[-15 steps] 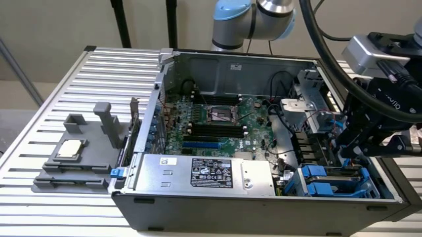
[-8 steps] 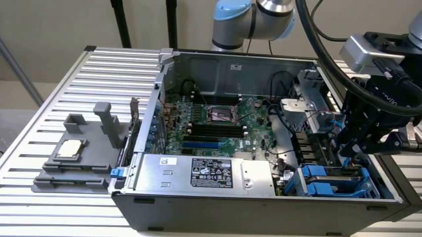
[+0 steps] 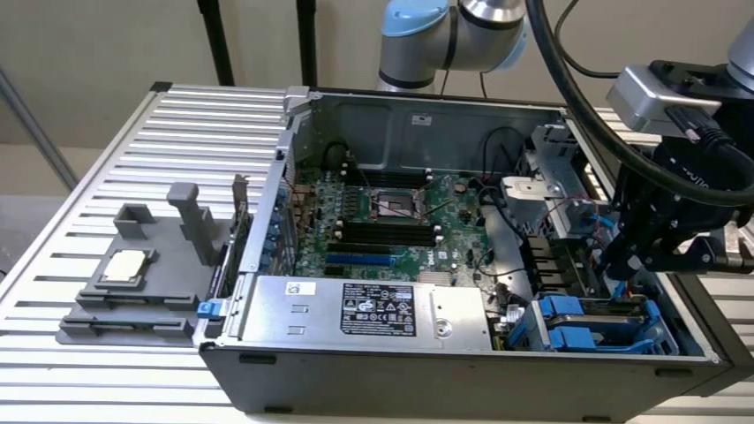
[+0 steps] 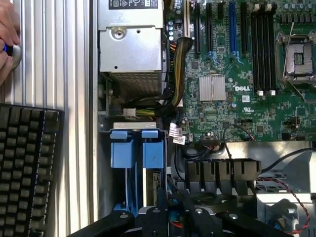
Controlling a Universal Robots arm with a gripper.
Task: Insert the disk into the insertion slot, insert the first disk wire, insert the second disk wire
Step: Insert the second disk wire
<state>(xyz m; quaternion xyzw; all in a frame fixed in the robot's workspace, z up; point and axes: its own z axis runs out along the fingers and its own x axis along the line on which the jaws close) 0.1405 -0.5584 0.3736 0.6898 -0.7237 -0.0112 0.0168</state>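
An open computer case [image 3: 471, 371] lies on a slatted metal surface [image 3: 106, 371], its motherboard [image 3: 389, 221] facing up. The robot's hand [image 3: 624, 261] reaches down into the corner of the case at the exterior view's right, hanging just above the drive bay. Directly below the hand sits the insertion slot [image 3: 642, 344], a grey-blue cage with bright blue tabs. Bright blue carrier parts [image 4: 137, 148] lie inside it, which suggests the disk is already seated, though its silver body and label cannot be made out. In the wrist view, the hand [image 4: 170, 217] sits close over thin wires and a bit of blue at the cage's back end. The fingers are partly apart, but whether they are closing or clamped on a connector cannot be told.

The step in hand appears to be one of the wire insertions. It calls for lining a small plug squarely with the socket at the disk's end and pressing straight in.

Well away from the hand, a silver power-supply box [image 3: 365, 309] fills the case's near edge. A grey stand [image 3: 141, 274] rests outside the case. A keyboard [image 4: 27, 168] and a person's fingers [image 4: 7, 39] are well apart from the hand.
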